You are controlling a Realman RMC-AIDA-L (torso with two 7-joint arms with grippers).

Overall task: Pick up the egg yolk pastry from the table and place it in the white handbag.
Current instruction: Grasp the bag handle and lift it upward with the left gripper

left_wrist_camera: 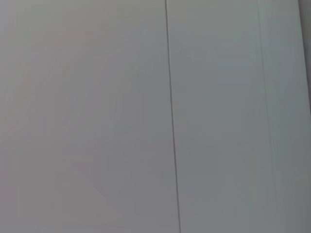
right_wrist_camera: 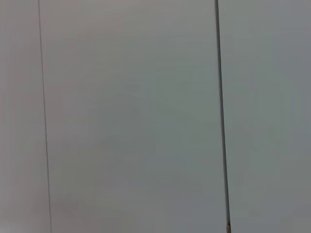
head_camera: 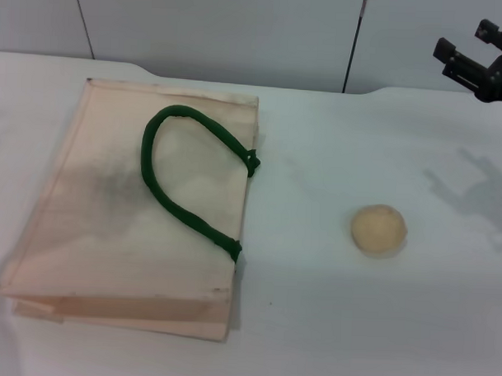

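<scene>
The egg yolk pastry (head_camera: 379, 229), a small pale tan ball, sits on the white table to the right of centre. The white handbag (head_camera: 109, 224) lies flat on the left, cream with grey smudges, its dark green rope handle (head_camera: 181, 181) resting on top. My right gripper (head_camera: 466, 40) hangs high at the far right, well above and beyond the pastry, with its black fingers apart and nothing in them. My left gripper is out of view. Both wrist views show only a plain grey wall with seams.
The white table (head_camera: 329, 323) ends at a grey panelled wall (head_camera: 240, 31) behind. The right gripper's shadow (head_camera: 473, 192) falls on the table to the right of the pastry.
</scene>
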